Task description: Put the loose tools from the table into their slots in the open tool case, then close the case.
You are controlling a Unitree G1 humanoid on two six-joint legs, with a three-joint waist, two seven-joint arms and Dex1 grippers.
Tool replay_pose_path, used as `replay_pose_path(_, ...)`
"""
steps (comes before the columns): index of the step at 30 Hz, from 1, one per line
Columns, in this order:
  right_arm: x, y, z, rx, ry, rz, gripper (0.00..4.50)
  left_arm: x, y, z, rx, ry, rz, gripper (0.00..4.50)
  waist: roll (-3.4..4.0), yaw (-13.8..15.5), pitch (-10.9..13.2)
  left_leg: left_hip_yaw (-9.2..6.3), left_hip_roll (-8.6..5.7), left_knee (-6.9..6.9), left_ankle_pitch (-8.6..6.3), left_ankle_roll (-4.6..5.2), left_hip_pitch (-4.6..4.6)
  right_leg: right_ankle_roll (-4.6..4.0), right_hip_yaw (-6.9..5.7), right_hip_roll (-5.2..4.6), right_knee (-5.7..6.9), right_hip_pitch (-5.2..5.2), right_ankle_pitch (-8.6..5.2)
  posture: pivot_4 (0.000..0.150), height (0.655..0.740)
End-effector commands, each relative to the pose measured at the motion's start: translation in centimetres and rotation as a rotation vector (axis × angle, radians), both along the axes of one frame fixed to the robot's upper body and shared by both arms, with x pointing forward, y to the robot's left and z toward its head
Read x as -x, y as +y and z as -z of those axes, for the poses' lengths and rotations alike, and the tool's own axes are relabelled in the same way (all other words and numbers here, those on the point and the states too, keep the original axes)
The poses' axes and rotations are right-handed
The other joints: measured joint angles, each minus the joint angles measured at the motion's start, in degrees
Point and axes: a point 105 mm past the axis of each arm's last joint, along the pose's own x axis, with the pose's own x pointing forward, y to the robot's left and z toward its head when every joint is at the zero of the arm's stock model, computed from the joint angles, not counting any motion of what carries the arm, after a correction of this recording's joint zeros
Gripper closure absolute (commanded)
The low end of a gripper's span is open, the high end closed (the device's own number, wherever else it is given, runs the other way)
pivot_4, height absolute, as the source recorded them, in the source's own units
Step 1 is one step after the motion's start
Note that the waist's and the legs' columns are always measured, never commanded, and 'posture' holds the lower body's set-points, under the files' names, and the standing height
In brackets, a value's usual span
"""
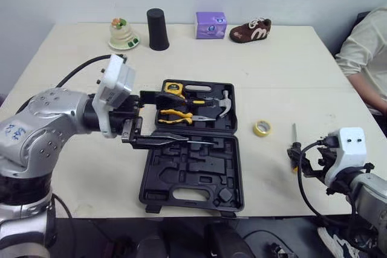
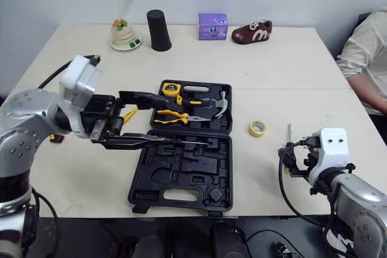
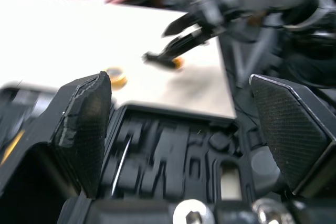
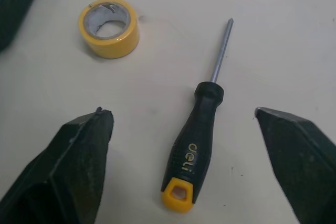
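Note:
The black tool case [image 1: 192,197] lies open mid-table. Its far half holds a yellow tape measure [image 1: 174,87], yellow-handled pliers [image 1: 175,115] and a hammer [image 1: 224,106]. The near half shows mostly bare slots, with a thin metal shaft [image 3: 121,162] lying in one. My left gripper [image 3: 177,80] hovers open over the case's left side, holding nothing. A black screwdriver [image 4: 195,142] with a yellow end lies on the table right of the case. My right gripper [image 4: 181,113] is open just above it, one finger on each side of its handle. A yellow tape roll [image 4: 108,27] lies between screwdriver and case.
Along the far edge stand a small figurine dish [image 1: 123,34], a black cup [image 1: 158,29], a purple box [image 1: 210,25] and a brown shoe [image 1: 250,30]. A person's sleeve [image 1: 366,52] reaches in at the right edge. The case sits near the table's front edge.

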Motion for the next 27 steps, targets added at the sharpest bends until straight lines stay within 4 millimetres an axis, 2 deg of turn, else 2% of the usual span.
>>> replay_pose_path(1, -0.5, 0.0, 0.9, -0.014, 0.067, 0.012, 0.0, 0.3, -1.0, 0.0, -0.008, -0.038, 0.09, 0.11, 0.0, 0.05, 0.0, 0.03, 0.03, 0.01, 0.01, -0.01, -0.06, 0.0, 0.02, 0.03, 0.03, -0.1, 0.0, 0.15, 0.7386)
replay_pose_path(6, -1.3, 0.0, 2.1, -0.024, 0.106, 0.02, 0.0, 0.0, -1.7, 0.0, 0.009, -0.039, 0.138, 0.11, 0.01, 0.18, 0.01, 0.14, 0.03, 0.01, 0.03, -0.04, -0.14, 0.02, 0.15, 0.06, 0.16, -0.31, -0.06, 0.15, 0.7386)
replay_pose_path(9, -1.8, -0.4, 2.5, -0.016, 0.099, 0.059, 0.73, 0.2, -1.8, 0.9, -0.025, -0.046, 0.159, 0.0, 0.01, 0.03, 0.01, 0.23, 0.03, 0.04, 0.03, -0.04, -0.14, 0.04, 0.2, 0.05, 0.18, -0.34, -0.05, 0.15, 0.7386)
replay_pose_path(13, -1.5, -0.5, 2.1, -0.017, 0.075, 0.071, 2.58, 0.1, -1.6, 0.9, -0.019, -0.041, 0.162, 0.0, 0.01, 0.09, 0.01, 0.27, 0.04, 0.07, 0.03, -0.04, -0.11, 0.05, 0.21, 0.05, 0.24, -0.34, -0.05, 0.15, 0.7386)
replay_pose_path(15, -1.1, -0.4, 1.7, -0.018, 0.06, 0.066, 3.31, -0.1, -1.5, 0.9, -0.022, -0.043, 0.15, 0.0, 0.01, 0.12, 0.01, 0.27, 0.04, 0.07, 0.03, -0.04, -0.1, 0.05, 0.2, 0.05, 0.25, -0.34, -0.05, 0.15, 0.7386)
replay_pose_path(18, -0.9, 0.2, -0.2, -0.004, -0.021, 0.0, 3.37, -0.4, -0.8, 1.3, -0.044, -0.042, 0.104, 0.0, 0.04, 0.17, 0.03, 0.27, 0.03, 0.04, 0.03, -0.05, -0.12, 0.06, 0.21, 0.05, 0.25, -0.37, -0.06, 0.15, 0.7386)
replay_pose_path(21, -0.7, 1.7, -2.5, 0.024, -0.085, -0.158, 3.37, -0.6, 0.8, 2.3, -0.103, -0.035, 0.049, 0.0, 0.1, -0.1, 0.06, 0.42, 0.04, -0.01, 0.03, -0.05, -0.14, 0.07, 0.3, 0.05, 0.29, -0.51, -0.06, 0.15, 0.7386)
replay_pose_path(27, 0.5, 8.7, -6.3, 0.052, -0.066, -0.773, 3.37, -0.6, 5.4, 4.3, -0.272, 0.0, -0.064, 0.0, 0.14, -1.33, 0.27, 0.54, 0.16, 0.05, 0.05, -0.06, -0.2, 0.06, 0.39, 0.01, 0.46, -0.71, -0.07, 0.15, 0.7386)
